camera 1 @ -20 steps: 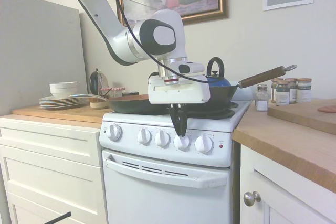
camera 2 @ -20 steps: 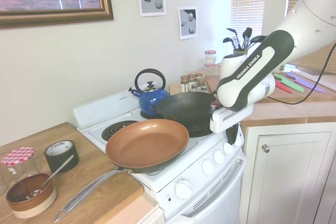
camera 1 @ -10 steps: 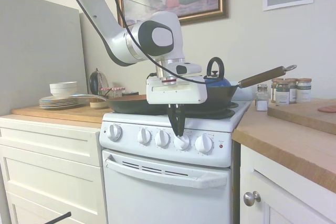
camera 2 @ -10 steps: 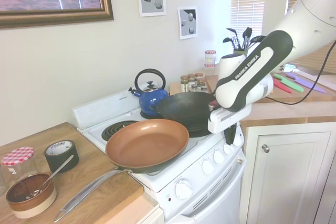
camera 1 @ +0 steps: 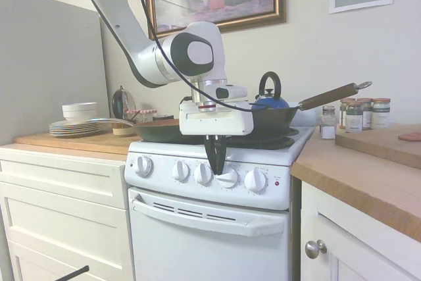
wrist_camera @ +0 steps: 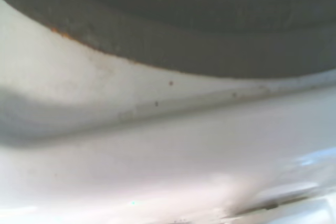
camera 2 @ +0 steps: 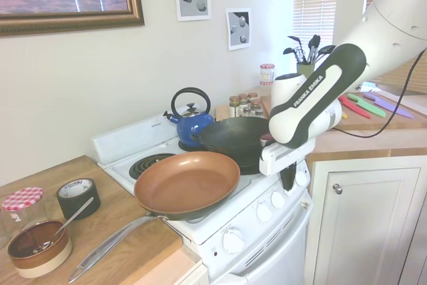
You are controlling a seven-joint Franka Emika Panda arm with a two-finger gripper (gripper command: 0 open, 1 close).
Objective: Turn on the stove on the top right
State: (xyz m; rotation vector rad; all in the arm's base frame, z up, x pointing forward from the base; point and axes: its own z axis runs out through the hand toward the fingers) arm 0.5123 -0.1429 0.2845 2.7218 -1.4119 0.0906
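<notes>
The tool (camera 1: 215, 166), fingers pressed together, still hangs at the stove (camera 1: 210, 218) knobs.

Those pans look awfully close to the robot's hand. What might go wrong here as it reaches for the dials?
The gripper hangs between two neighbouring knobs on the stove, so it may turn the wrong one.

The white hand body sits right beside the black wok and copper frying pan; a small move might nudge either.

A heated burner under an apparently empty pan could scorch it.
</notes>
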